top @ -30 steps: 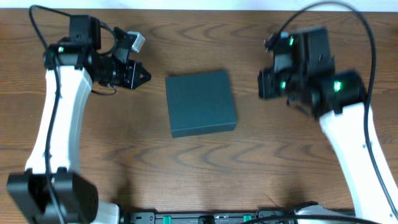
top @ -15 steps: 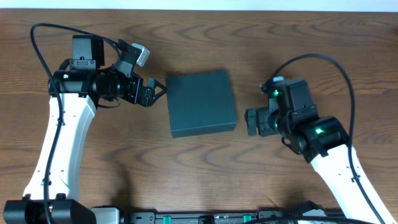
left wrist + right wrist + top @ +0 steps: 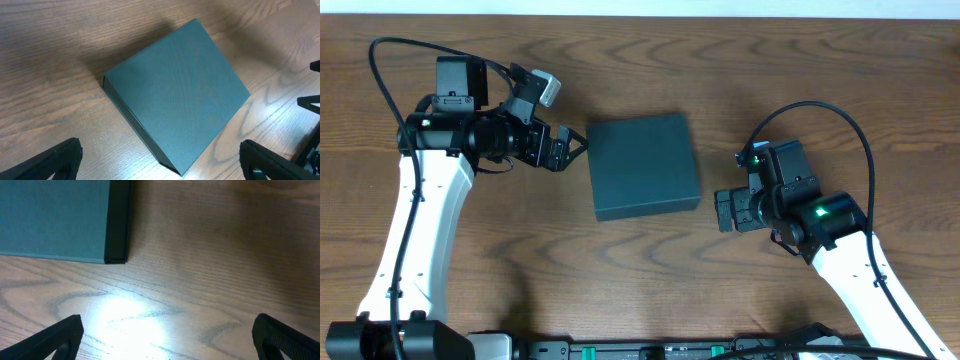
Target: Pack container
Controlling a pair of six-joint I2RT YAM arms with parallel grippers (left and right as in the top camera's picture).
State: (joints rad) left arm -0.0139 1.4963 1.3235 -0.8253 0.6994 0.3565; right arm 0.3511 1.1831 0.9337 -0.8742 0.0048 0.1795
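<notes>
Currently container [image 3: 644, 165] sits shut at table [image 3: 620, 265] ctr; contents hidden.

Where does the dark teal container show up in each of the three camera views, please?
Overhead: the container lies near the centre of the picture, lid shut.
Left wrist: the container fills the middle, turned at an angle.
Right wrist: only part of the container shows, in the top left corner, cut by the edges.
Shared landmark: the wood-grain table that it rests on, seen in all three views.
</notes>
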